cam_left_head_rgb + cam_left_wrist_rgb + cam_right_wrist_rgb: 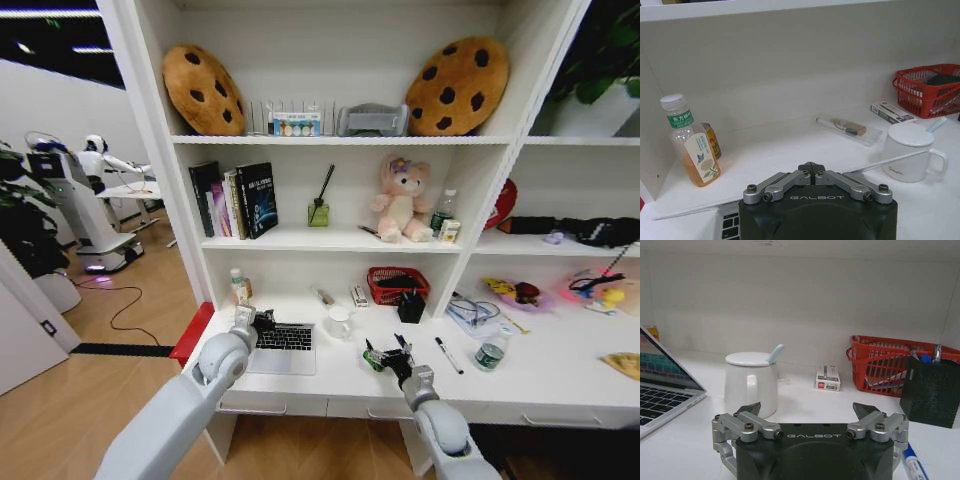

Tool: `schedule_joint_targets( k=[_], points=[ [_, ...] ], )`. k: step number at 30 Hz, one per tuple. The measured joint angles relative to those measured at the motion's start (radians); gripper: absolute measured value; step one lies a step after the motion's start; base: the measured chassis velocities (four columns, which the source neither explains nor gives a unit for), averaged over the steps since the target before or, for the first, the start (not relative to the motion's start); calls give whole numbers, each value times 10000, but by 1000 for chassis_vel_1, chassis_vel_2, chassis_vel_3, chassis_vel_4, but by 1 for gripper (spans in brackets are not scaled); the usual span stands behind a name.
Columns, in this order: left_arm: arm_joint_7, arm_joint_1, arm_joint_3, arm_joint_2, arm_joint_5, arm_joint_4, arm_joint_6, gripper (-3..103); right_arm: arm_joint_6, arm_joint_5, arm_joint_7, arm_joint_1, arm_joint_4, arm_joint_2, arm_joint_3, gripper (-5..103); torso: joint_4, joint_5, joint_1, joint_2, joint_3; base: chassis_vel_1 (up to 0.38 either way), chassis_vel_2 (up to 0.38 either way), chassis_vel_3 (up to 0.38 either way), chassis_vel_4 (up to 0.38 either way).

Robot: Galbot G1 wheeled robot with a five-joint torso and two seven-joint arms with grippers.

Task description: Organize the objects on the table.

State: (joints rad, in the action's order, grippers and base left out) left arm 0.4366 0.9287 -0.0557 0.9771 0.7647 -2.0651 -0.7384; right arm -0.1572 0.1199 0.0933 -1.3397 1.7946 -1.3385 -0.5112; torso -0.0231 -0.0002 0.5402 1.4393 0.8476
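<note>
The thin silver laptop (284, 347), half-open on the white table (540, 375), is pushed at its lid edge by the left gripper (811, 169); closing it seems underway. The right gripper (810, 412) is held spread nearby.

"GALBOT" on both gripper housings (817, 197)

Cut off by picture edges: laptop (665, 390) screen and keyboard, blue pen (913, 466) behind the right gripper (807, 412); label print on bottle (689, 142) unreadable.
</note>
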Motion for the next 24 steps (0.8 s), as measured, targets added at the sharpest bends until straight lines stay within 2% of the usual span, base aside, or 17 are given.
schedule_joint_targets(
  k=[4, 9, 12, 16, 19, 21, 22, 24],
  points=[
    [-79, 1233, -399, -368, -66, -517, 7, 0, -53, -172, -92, 106, 39, -105, 236, 100, 0, -1, 0, 0, 0, 0, 0, 0, 0],
    [-169, 2006, -748, -599, -155, -775, 10, 0, -102, -289, -147, 119, 88, -168, 382, 100, 0, 0, 0, 1, 0, 0, 0, 0, 0],
    [-216, 2965, -1153, -910, -218, -1144, 15, 0, -182, -419, -237, 105, 202, -281, 615, 100, 1, 2, 0, 1, -1, 0, 0, 0, 0],
    [-188, 3381, -1172, -948, -211, -1192, 16, 0, -233, -470, -305, 99, 294, -321, 742, 100, 2, 1, -1, 0, -1, 0, 0, 0, 0],
    [-141, 3426, -1367, -684, -7, -1342, 83, 0, -290, -464, -358, 76, 482, -314, 801, 100, 3, 0, -1, 0, -1, 0, 0, 0, 0],
    [-253, 2865, -1807, -415, -205, -1413, 816, 0, -296, -406, -370, 15, 698, -191, 745, 100, -2, 1, 0, 1, -1, 0, 0, 0, 0],
    [-253, 2865, -1807, -415, -205, -1413, 816, 0, -296, -406, -370, 15, 698, -191, 745, 100, -2, 1, 0, 1, -1, 0, 0, 0, 0],
    [-651, 2422, -2321, -297, -644, -1507, 1721, 0, -293, -322, -372, -65, 900, -56, 643, 100, -6, 1, 1, 0, -1, 0, 0, 0, 0]
  ],
)
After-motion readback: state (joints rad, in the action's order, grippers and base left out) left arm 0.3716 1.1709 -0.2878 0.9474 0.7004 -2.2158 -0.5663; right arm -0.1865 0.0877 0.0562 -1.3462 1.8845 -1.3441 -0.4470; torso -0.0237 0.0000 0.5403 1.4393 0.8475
